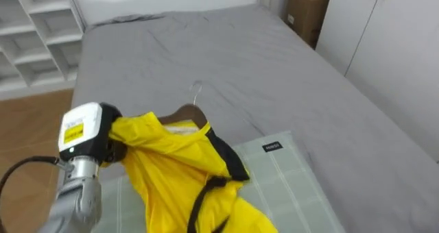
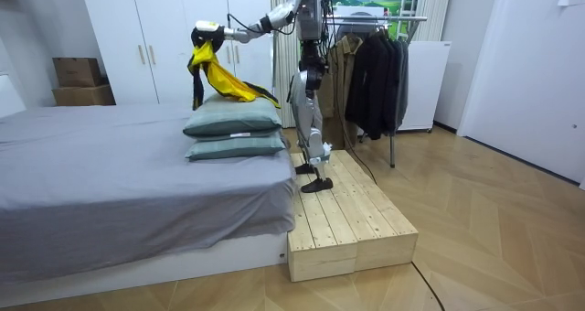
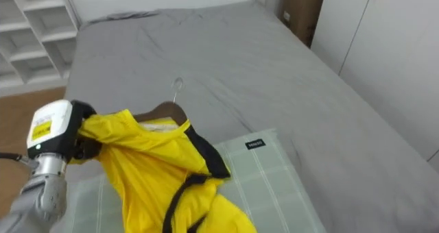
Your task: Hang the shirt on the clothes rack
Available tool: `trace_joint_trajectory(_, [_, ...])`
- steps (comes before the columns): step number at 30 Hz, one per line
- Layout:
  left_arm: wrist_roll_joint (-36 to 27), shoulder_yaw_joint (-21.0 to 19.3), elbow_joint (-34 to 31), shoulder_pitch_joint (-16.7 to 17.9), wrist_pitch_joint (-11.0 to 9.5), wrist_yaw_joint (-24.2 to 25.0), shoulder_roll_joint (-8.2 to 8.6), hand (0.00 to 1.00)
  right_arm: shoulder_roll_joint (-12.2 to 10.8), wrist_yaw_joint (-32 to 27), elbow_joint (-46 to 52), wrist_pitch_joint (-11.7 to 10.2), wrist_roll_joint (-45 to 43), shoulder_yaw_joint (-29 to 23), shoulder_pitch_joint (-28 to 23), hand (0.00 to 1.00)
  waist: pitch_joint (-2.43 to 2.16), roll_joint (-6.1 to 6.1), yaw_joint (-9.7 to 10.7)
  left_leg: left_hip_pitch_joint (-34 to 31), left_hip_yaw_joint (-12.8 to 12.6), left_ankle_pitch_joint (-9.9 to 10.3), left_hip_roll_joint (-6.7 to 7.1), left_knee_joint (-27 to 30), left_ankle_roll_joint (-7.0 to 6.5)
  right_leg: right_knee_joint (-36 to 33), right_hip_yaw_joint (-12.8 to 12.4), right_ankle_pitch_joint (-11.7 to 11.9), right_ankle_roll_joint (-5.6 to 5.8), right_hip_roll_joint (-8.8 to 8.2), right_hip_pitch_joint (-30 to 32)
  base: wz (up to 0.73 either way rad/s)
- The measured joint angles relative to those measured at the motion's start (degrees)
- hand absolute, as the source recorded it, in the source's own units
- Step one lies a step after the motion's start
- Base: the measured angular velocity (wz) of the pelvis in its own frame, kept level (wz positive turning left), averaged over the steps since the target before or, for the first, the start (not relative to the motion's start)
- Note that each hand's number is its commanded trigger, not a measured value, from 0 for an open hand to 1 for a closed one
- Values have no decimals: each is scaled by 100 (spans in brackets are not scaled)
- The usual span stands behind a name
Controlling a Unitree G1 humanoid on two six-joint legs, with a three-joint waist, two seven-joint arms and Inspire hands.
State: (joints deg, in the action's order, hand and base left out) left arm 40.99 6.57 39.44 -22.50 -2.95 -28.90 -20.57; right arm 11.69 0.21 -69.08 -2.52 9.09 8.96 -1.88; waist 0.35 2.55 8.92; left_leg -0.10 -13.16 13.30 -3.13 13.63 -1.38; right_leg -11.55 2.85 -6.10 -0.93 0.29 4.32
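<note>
Yellow jacket point(image 1: 178, 178) right up close, bunched over the left hand point(image 1: 113, 149), which is shut and grips the cloth. Just past the hand, a wooden hanger point(image 1: 185, 114) peeks from the collar, hook free. Below the hand, the jacket's tail trails onto the pillow point(image 1: 288, 171). Danger: the jacket sits lopsided, so a swing could slide it off the hanger. Further out, shelf cubbies point(image 1: 34, 34) look bare; the cardboard box point(image 1: 309, 10) keeps its contents hidden.
</note>
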Motion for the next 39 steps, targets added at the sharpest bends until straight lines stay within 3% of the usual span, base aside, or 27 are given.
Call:
trace_joint_trajectory(8, [-46, -100, -573, 251, -67, -317, 209, 100, -23, -8, 3, 25, 14, -319, -234, 0, -13, -57, -133, 213, 79, -22, 99, -145, -9, 9, 27, -52, 26, -4, -163, 3])
trace_joint_trajectory(15, [-314, -128, -1054, 938, -88, -430, 453, 100, -76, -232, 33, 66, -139, -483, -407, 0, -54, -151, -121, 407, 90, -35, 87, -250, -3, 144, 36, -71, 34, -1, -380, 3])
trace_joint_trajectory(24, [-321, -116, -1061, 1051, -85, -441, 463, 100, -76, -943, 339, 69, -1308, -868, -382, 0, -24, -214, -106, 567, 147, -35, 88, -319, -2, 191, 101, -71, 34, 2, -559, 3])
trace_joint_trajectory(29, [-310, -124, -1103, 1126, 56, -530, 440, 100, -41, -1527, 1002, 159, -2506, -1282, -445, 0, -21, -225, -111, 573, 143, -34, 128, -404, -1, 178, 48, -74, 36, 30, -535, -2])
trace_joint_trajectory(32, [-299, -124, -1448, 1337, 171, -537, 438, 100, -7, -1837, 1457, 201, -3140, -1470, -469, 0, -27, -245, -100, 582, 153, -45, 132, -394, 11, 179, 47, -75, 36, 27, -537, 0])
trace_joint_trajectory(35, [-272, -128, -1566, 1373, 255, -536, 428, 100, -6, -2018, 2323, 263, -3638, -1533, -635, 0, -27, -279, -122, 608, 170, -51, 129, -380, 15, 176, 50, -75, 37, 20, -552, 0])
trace_joint_trajectory(39, [-288, -114, -1850, 1446, 313, -425, 429, 100, -5, -2099, 3429, 231, -4016, -1514, -634, 0, -17, -398, -144, 673, 119, -50, 90, -401, 15, 184, 29, -76, 37, 26, -586, -5])
